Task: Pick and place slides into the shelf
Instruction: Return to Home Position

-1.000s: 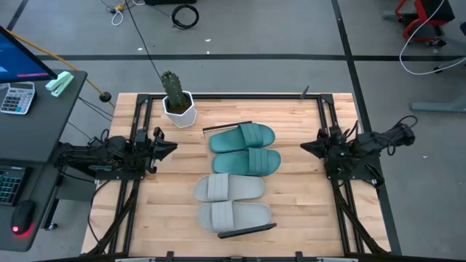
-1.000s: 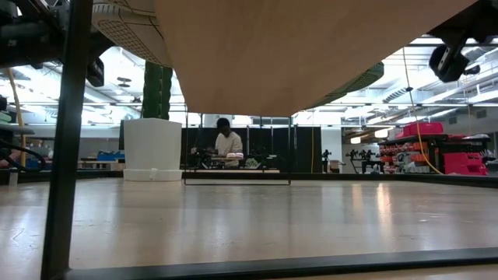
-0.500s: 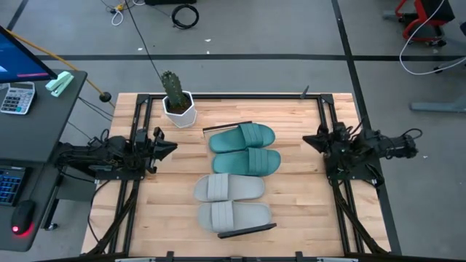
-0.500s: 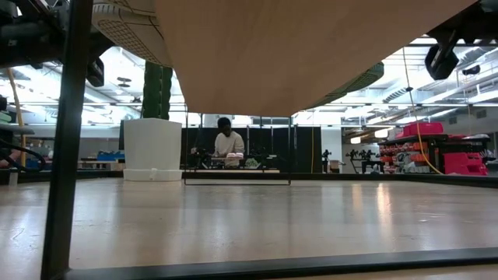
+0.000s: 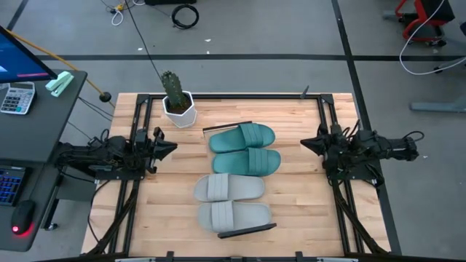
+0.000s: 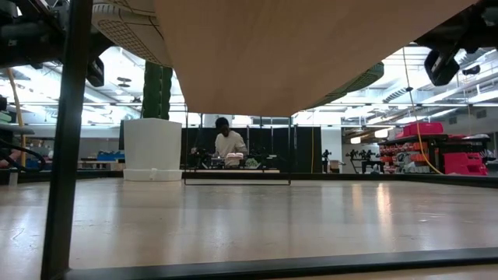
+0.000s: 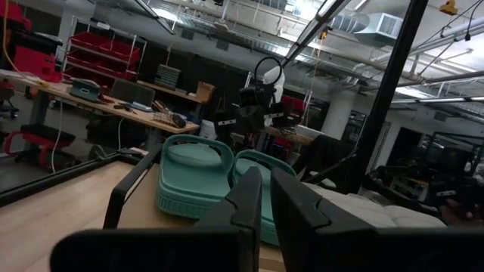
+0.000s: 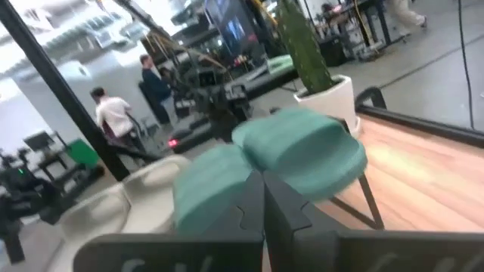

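Observation:
Two teal slides [image 5: 244, 136] [image 5: 246, 161] and two light grey slides [image 5: 229, 188] [image 5: 234, 215] lie side by side, soles down, on the shelf, whose black edging [image 5: 227, 127] shows at the row's far and near ends. The shelf stands mid-table on thin black legs [image 6: 70, 132]. My left gripper [image 5: 172, 148] waits at the table's left, shut and empty, pointing at the slides. My right gripper [image 5: 304, 145] waits at the right, shut and empty, facing them too. The teal slides [image 7: 193, 170] [image 8: 302, 151] show ahead of both wrists.
A cactus in a white pot [image 5: 177, 102] stands at the table's far left corner. A desk with a calculator [image 5: 16, 96] lies beyond the left edge. Bare tabletop [image 5: 298, 196] lies between the shelf and each arm. A person [image 6: 227, 144] sits far behind.
My right arm has swung about its base so that its gripper now points straight toward the table's left, and the wrist has rolled a little. The gripper has stayed shut. The slides and the shelf have not moved.

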Available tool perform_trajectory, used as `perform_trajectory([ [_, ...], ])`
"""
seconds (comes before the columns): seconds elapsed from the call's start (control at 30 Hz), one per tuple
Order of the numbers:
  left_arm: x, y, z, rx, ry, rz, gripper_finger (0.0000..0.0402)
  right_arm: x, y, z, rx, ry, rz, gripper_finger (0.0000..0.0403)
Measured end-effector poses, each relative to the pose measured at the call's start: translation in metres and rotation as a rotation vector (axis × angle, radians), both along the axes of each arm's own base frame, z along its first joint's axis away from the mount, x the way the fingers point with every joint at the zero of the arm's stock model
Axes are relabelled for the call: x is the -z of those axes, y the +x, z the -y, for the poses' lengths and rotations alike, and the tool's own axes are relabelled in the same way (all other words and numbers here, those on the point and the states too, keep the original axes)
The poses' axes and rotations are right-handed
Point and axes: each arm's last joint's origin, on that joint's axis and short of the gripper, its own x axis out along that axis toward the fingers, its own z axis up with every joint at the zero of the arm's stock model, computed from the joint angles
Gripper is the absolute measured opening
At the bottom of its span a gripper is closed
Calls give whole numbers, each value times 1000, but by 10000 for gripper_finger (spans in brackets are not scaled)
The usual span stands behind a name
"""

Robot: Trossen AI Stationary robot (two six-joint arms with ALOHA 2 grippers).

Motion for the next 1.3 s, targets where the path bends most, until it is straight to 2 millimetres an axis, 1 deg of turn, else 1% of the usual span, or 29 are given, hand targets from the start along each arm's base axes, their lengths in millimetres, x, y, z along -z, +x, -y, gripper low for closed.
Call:
perform_trajectory([
  [0.1,0,0,0,0,0,0,38,5,0,0,0,-9,-49,0],
  [0.23,0,0,0,0,0,0,43,12,3,0,0,-16,-68,0],
  [0.33,0,0,0,0,-1,0,43,25,9,-1,-2,-11,-70,0],
  [0.57,0,0,0,0,0,0,32,48,21,-4,-34,35,40,0],
  [0.77,0,0,0,0,0,0,28,54,22,-6,-87,23,36,0],
  [0.93,0,0,0,0,0,0,36,58,23,-6,-122,11,9,0],
  [1.13,0,0,0,0,-1,0,39,61,24,-4,-148,-49,-22,0],
  [1.3,0,0,0,0,0,0,30,65,27,-1,-156,-172,-82,0],
])
